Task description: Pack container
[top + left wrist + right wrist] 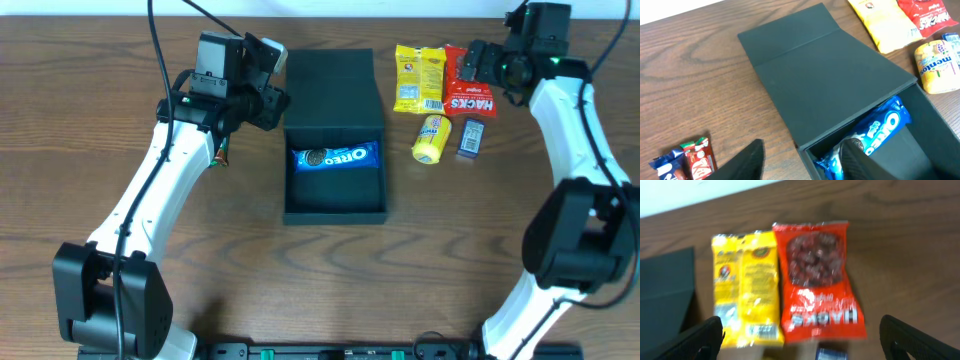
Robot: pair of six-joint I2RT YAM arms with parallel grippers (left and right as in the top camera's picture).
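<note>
Holding one Oreo packet (336, 157), the container (330, 90) lies open; left claw (802, 152) and right claw (800, 330) gape empty.

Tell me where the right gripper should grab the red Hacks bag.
Probably from straight above, pinching the Hacks bag across its narrower width at mid-length. It lies flat and pillowy; the yellow packet sits tight against one long edge, so place that finger carefully.
</note>
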